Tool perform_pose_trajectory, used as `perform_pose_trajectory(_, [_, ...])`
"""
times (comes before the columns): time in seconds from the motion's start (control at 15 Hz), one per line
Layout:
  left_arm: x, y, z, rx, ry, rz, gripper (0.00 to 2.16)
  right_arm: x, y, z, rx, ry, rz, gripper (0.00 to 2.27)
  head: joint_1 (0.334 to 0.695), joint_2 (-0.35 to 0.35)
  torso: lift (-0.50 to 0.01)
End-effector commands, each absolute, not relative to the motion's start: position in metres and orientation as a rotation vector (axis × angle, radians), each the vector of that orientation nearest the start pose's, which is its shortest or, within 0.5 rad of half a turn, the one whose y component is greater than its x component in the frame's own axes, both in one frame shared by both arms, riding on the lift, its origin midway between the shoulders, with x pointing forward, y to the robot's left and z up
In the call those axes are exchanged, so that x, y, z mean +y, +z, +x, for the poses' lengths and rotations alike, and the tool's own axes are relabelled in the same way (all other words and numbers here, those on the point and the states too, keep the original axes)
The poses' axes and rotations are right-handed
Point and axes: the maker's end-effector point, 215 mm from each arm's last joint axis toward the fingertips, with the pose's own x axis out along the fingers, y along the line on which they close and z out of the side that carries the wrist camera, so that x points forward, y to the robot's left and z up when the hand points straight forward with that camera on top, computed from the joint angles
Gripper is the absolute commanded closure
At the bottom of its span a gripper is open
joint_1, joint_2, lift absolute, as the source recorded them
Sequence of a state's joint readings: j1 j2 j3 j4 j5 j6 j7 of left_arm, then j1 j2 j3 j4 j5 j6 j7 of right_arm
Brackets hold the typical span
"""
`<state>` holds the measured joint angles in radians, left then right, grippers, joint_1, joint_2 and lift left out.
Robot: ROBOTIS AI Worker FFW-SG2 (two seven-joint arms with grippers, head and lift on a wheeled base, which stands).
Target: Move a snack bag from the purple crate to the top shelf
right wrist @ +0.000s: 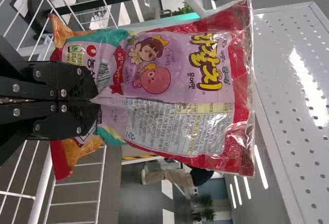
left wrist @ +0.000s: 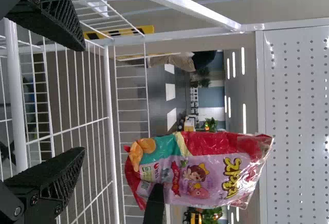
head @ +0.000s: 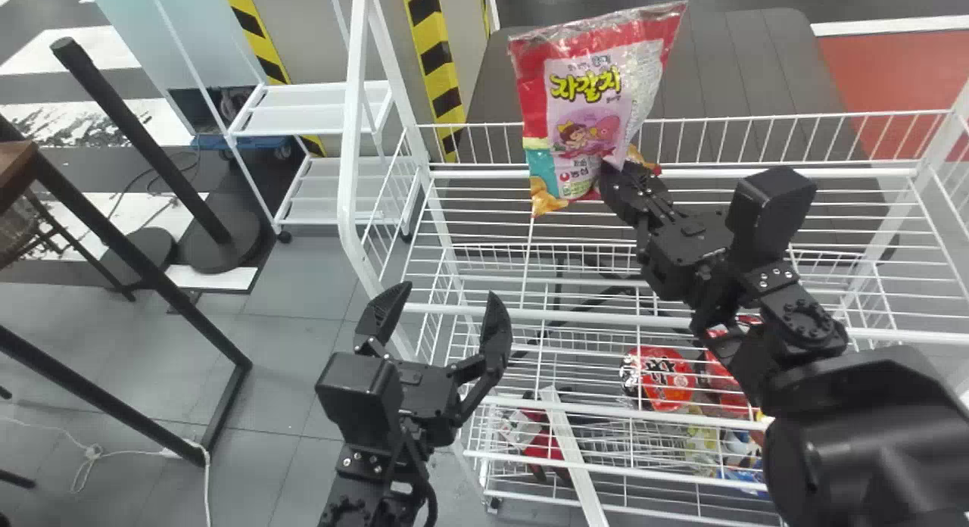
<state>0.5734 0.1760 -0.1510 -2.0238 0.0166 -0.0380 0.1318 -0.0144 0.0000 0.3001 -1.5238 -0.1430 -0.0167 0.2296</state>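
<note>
My right gripper (head: 606, 180) is over the top wire shelf (head: 484, 232), shut on the lower part of the snack bag (head: 598, 103). The red and pink bag stands upright above it, near the shelf's back rail. In the right wrist view the gripper (right wrist: 97, 100) pinches a fold of the bag (right wrist: 169, 70). My left gripper (head: 447, 304) is parked at the shelf's front left corner, open with nothing between its fingers. In the left wrist view the left gripper (left wrist: 79, 98) is open, and the bag (left wrist: 205, 172) shows beyond it.
White posts (head: 350, 133) and wire side rails frame the rack. Lower shelves hold red packages (head: 658, 377) and other goods. A black metal frame (head: 129, 239) stands at the left. Behind the rack is a dark padded surface (head: 742, 80).
</note>
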Motion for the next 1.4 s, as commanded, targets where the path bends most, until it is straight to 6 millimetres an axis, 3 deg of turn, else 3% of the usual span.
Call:
perform_pose_trajectory(0.0, [0.188,-0.375,0.409,0.090,-0.087,0.063,0.13,-0.003,-0.351,0.558,0.001,0.520,0.155,1.60,0.695,0.206,0.000])
perform_pose_trajectory(0.2, [0.188,-0.373,0.402,0.089,-0.088,0.059,0.13,-0.005,-0.356,0.565,-0.026,0.501,0.156,1.60,0.695,0.206,0.000])
perform_pose_trajectory(0.67, [0.192,-0.370,0.382,0.064,-0.078,0.040,0.13,0.002,-0.389,0.581,0.036,0.520,0.196,1.60,0.695,0.220,0.000])
perform_pose_trajectory(1.0, [0.193,-0.370,0.373,0.055,-0.074,0.033,0.13,-0.001,-0.383,0.594,0.021,0.534,0.223,1.60,0.695,0.219,0.000])
perform_pose_trajectory(1.33, [0.202,-0.367,0.367,0.041,-0.057,0.030,0.13,0.006,-0.395,0.604,0.061,0.569,0.222,1.59,0.695,0.229,0.000])
